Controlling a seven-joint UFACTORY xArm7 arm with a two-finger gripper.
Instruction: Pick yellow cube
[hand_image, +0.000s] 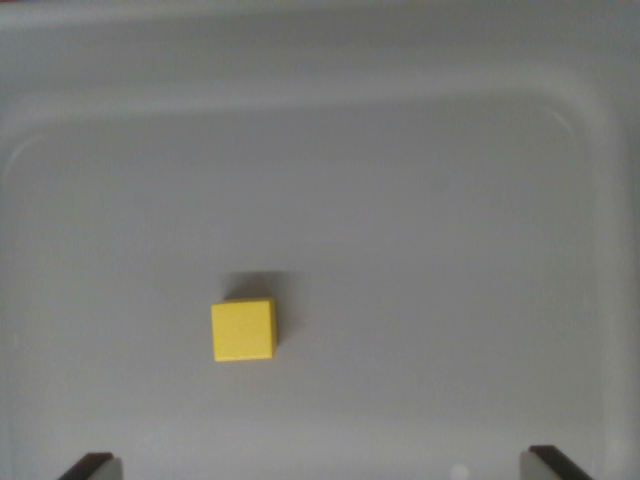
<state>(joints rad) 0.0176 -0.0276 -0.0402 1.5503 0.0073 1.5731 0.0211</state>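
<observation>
A small yellow cube (244, 330) lies on the floor of a grey bin, left of centre in the wrist view. Only the two dark fingertips (88, 465) of my gripper (322, 466) show, at the bottom corners of the picture. They stand far apart, so the gripper is open and holds nothing. The cube sits above the fingertips in the picture, closer to the one on the wrist view's left, and touches neither.
The grey bin's floor fills the view. Its rounded wall (590, 130) runs along the top and down both sides.
</observation>
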